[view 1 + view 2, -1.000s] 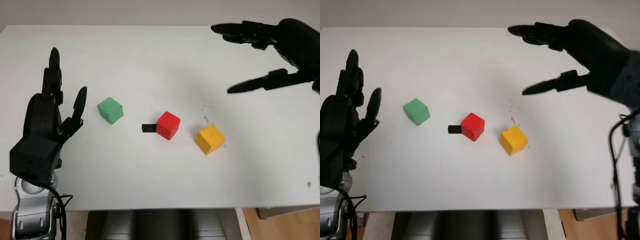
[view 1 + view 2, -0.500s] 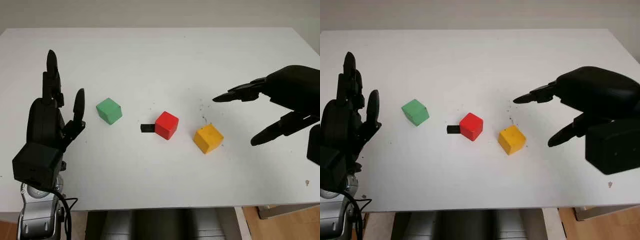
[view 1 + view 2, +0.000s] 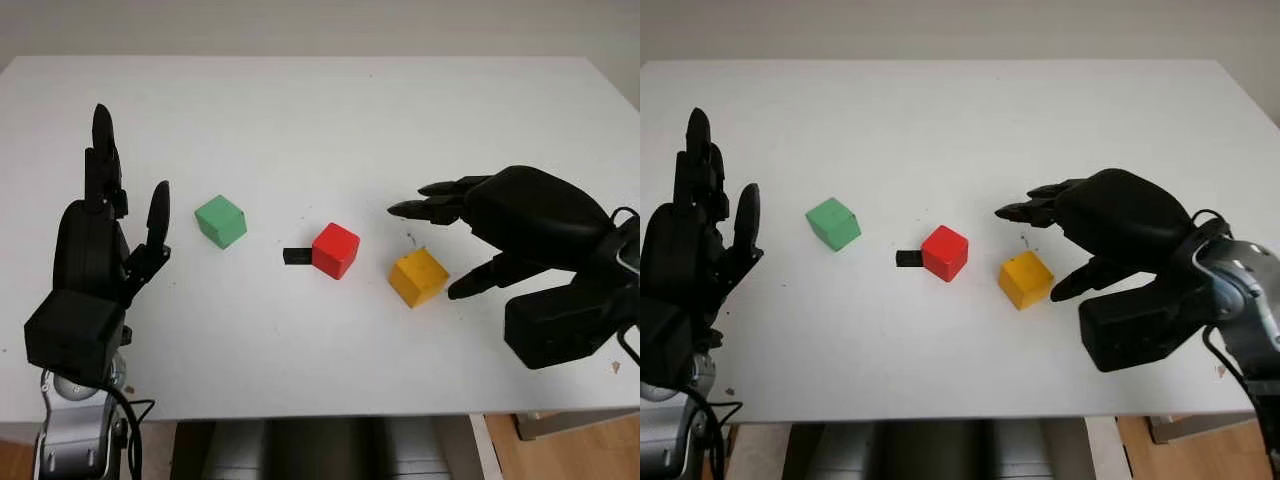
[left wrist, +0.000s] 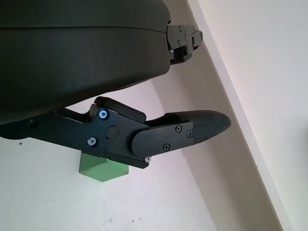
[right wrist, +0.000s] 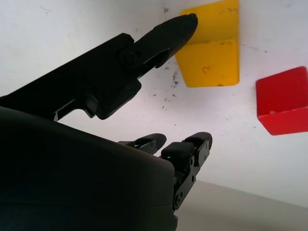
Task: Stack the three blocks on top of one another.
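right robot hand (image 3: 470,240) lowered, drawn in beside yellow block (image 3: 418,277), open

Illumination is bright, even and diffuse across the white desk (image 3: 320,110). Shadows are soft and short: a faint one under the right hand (image 3: 470,245), small dark edges beneath the red block (image 3: 335,250) and yellow block (image 3: 418,277). No glare. Head views are sharp. In the wrist views the near hand shells are dark and slightly soft; the desk there reads pinkish-grey.
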Robot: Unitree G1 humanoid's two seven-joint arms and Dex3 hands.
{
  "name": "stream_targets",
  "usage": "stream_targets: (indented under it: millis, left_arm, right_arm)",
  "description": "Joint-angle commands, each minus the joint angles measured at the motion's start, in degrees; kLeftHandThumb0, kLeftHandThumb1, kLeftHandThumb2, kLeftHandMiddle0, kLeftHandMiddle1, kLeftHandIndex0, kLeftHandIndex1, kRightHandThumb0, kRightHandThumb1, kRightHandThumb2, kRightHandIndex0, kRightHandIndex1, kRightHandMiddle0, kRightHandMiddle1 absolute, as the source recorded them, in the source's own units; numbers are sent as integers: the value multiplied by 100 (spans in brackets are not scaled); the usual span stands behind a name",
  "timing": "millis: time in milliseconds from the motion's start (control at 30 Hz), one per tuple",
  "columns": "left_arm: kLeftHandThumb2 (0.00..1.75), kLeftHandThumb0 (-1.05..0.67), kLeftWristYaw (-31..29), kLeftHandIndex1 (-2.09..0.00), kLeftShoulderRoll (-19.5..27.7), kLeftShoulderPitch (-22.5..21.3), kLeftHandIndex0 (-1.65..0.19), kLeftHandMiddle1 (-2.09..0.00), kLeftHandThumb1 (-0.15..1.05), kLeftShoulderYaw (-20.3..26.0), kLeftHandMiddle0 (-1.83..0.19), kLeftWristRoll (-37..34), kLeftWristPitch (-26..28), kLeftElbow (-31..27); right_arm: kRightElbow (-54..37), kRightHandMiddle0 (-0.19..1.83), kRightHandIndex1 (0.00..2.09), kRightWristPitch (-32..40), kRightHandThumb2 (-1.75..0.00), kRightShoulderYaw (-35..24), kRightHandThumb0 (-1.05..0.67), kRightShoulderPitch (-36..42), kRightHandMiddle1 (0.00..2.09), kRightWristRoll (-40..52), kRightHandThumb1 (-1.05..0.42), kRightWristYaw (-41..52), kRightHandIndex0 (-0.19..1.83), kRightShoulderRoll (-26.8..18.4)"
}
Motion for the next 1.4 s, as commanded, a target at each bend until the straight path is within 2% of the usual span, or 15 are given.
stream_targets:
  millis: [0,367,700,1000,1367]
  left_arm:
    - [57,-65,40,-4,3,88,15,-5,105,-19,15,55,15,-157]
    - [58,-65,54,-5,8,100,15,-5,105,-8,15,169,70,-209]
    - [58,-67,27,-5,-15,156,16,-5,105,-28,16,158,141,-278]
    - [58,-66,32,-5,-25,196,16,-5,105,-61,16,149,177,-351]
    - [58,-66,29,-5,-9,176,16,-5,105,-77,16,156,234,-354]
  right_arm:
    - [73,55,6,-25,-6,69,-76,-107,8,-26,-78,-27,48,26]
    - [-121,52,4,323,-5,114,-69,2,5,92,-77,751,41,-128]
    - [-350,54,4,594,-6,-29,-66,194,6,873,-76,1415,40,-168]
    - [244,59,7,294,-5,200,-62,140,8,754,-76,942,46,85]
    - [715,78,12,-60,-7,264,-44,95,19,582,-80,97,59,331]
